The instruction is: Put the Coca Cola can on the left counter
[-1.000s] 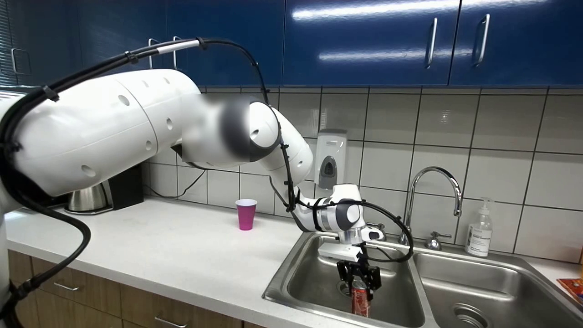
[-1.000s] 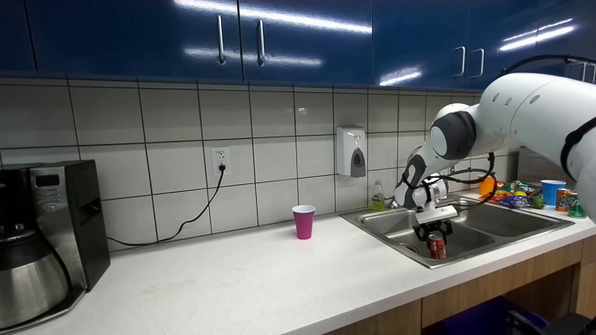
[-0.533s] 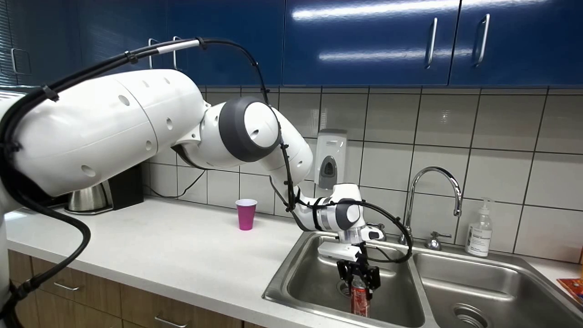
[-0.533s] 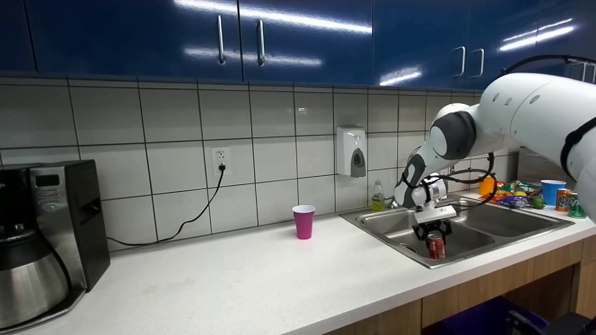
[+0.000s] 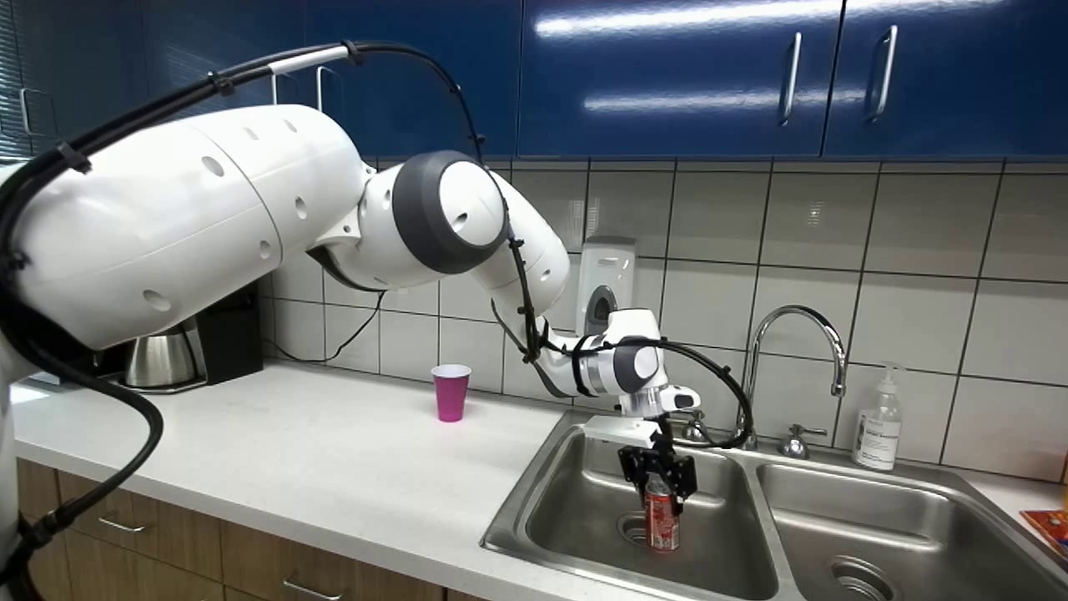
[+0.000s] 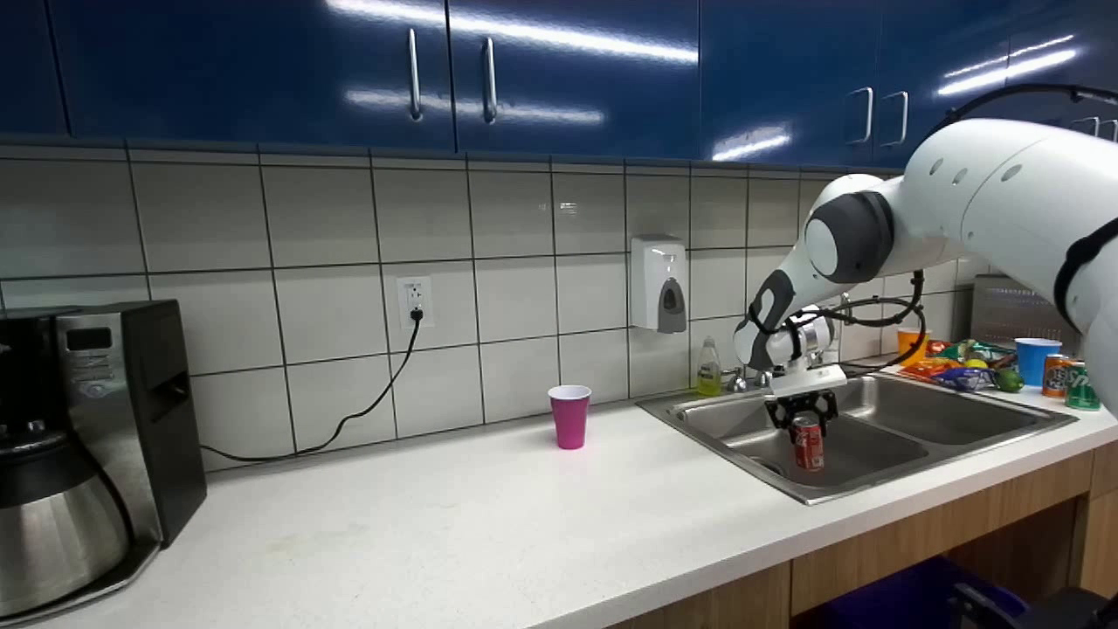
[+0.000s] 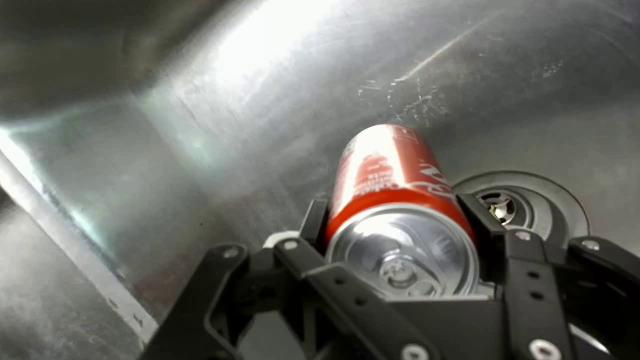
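Moved since half a second ago: in both exterior views the white jointed robot arm (image 5: 167, 217) and, along with it, the small red cylindrical Coca Cola can with a silver top (image 5: 663, 530) have shifted upward.
Grip: the black two-fingered gripper (image 7: 400, 220) is clasping the can, its fingers (image 7: 482, 215) on opposite sides just below the silver top.
Can: upright or nearly so, within the stainless steel double sink (image 5: 515, 517), in the basin nearer the tapered pink cup with a white inside (image 5: 451, 399); whether its base touches the basin floor I cannot tell.
Drain: in the wrist view a round metal drain (image 7: 530, 190) shows just beside the can, past one finger.
Counter: a long, flat white countertop (image 6: 393, 524) runs alongside that basin, above brown wooden cabinets (image 5: 192, 534); the can is apart from it.
Pink cup: upright on the countertop, between the sink and a black and silver coffee maker (image 6: 148, 419).
Behind the basins: a curved chrome faucet (image 5: 838, 371) and a clear pump bottle with a white label (image 5: 878, 438).
Beyond the sink: in an exterior view, a blue cup (image 6: 1037, 362) near an orange can (image 6: 1055, 376) and a green can (image 6: 1081, 389).
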You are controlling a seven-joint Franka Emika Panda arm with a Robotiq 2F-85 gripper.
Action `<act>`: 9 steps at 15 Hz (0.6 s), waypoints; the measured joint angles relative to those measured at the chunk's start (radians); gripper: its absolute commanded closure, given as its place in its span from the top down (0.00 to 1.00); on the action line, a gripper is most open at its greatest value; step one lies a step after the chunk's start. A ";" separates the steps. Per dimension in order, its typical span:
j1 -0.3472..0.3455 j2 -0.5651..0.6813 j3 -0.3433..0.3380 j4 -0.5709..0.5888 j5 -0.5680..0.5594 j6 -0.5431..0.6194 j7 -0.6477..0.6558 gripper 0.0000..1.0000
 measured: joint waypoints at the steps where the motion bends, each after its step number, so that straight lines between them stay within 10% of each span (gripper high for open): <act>1: 0.003 -0.017 0.000 -0.007 0.000 -0.001 0.000 0.41; 9: 0.048 -0.196 -0.011 -0.151 -0.002 -0.001 0.000 0.41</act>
